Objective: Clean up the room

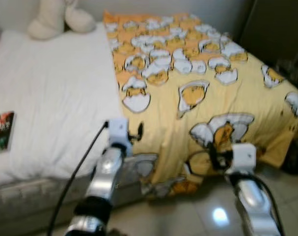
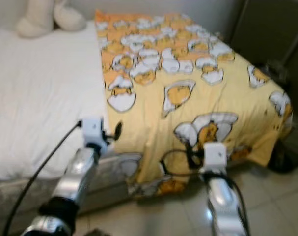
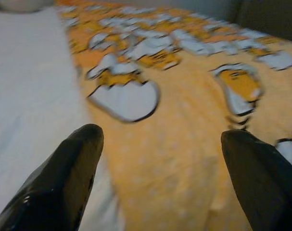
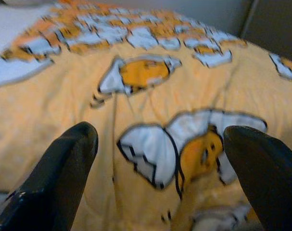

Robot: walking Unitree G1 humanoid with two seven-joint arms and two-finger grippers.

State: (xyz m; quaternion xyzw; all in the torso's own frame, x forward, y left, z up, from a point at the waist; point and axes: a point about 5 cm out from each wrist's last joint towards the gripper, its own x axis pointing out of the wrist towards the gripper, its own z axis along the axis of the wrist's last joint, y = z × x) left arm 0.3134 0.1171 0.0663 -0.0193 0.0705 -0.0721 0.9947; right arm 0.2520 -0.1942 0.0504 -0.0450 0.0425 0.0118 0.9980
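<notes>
Blanket (image 1: 198,93), yellow with egg cartoons, covers the right half of the bed (image 1: 50,93) and hangs rumpled over its near edge toward the floor (image 1: 198,216). Both arms reach toward that hanging edge: the left tool (image 3: 158,159) is released, fingers spread wide above the seam where blanket meets white sheet; the right tool (image 4: 160,163) is likewise released over the drooping corner. Neither touches cloth. The step looks like an approach to straighten the blanket; next, each tool should close on the hem. A plush toy (image 1: 58,17) and a book (image 1: 1,130) lie on the sheet.
</notes>
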